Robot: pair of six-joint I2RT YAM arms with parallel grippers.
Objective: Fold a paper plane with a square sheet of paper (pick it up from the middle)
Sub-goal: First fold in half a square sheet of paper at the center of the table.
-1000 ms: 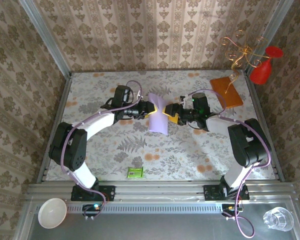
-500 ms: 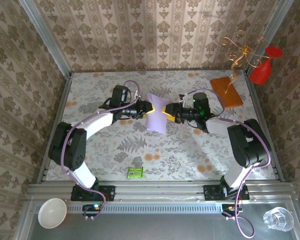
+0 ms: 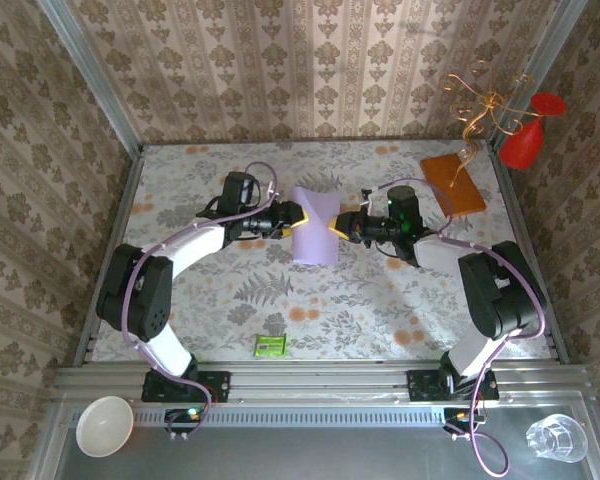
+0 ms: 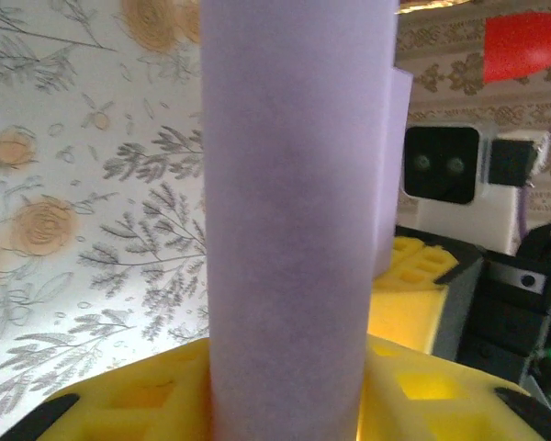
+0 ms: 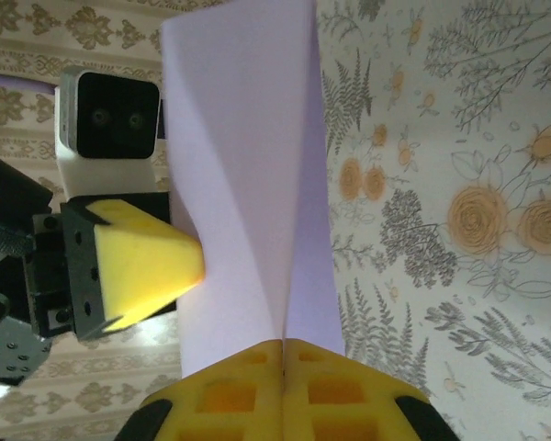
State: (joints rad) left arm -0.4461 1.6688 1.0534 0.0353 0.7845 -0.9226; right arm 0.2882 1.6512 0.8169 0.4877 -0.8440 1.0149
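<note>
The square sheet of paper [image 3: 315, 228], pale lavender and bent into a long fold, hangs above the middle of the table between both grippers. My right gripper [image 3: 333, 227] is shut on its right side; in the right wrist view its yellow jaws [image 5: 283, 344] meet tightly on the crease of the paper [image 5: 248, 138]. My left gripper [image 3: 292, 220] sits at the sheet's left side. In the left wrist view the curved paper [image 4: 294, 184] runs between the left gripper [image 4: 289, 367], whose jaws stand apart. One left fingertip [image 5: 142, 262] rests against the sheet's face.
An orange-brown board [image 3: 453, 183] lies at the back right, beside a red glass [image 3: 528, 140] and a gold wire ornament [image 3: 480, 100]. A small green packet [image 3: 270, 346] lies near the front edge. A white bowl [image 3: 104, 425] and a clear glass [image 3: 557, 437] stand on the front ledge.
The right gripper closed onto the paper's right side. The left jaws have spread, and the sheet still hangs between the grippers.
</note>
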